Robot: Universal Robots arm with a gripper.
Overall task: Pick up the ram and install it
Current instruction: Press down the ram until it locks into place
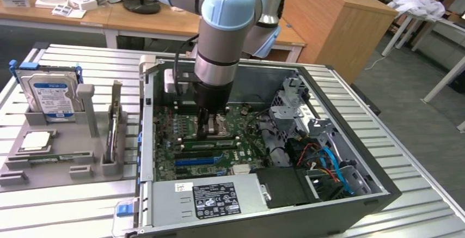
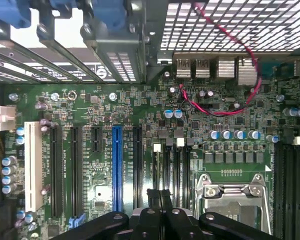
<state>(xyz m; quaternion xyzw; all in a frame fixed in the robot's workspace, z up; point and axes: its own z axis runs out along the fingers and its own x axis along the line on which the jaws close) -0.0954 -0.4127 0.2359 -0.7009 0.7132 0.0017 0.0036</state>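
Gripper (image 2: 160, 197): black, jaws pinched together, nothing held; poised inside open PC case (image 1: 349, 194), over green motherboard (image 2: 140, 105) w/ blue slot (image 2: 117, 167). Ram (image 1: 51, 156): flat green stick lying in grey tray (image 1: 65, 140), well apart from case, exterior view's left.

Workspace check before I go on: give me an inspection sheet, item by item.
Surface: slatted metal table, with the open computer case on it.
Job's things: ram seems to lie in the grey holder.
Clutter: hard drive and processor chip in the holder.
Grippers: gripper shut, empty, over the motherboard.
Cables: red wire; blue and orange cables.
Surroundings: wooden desks.
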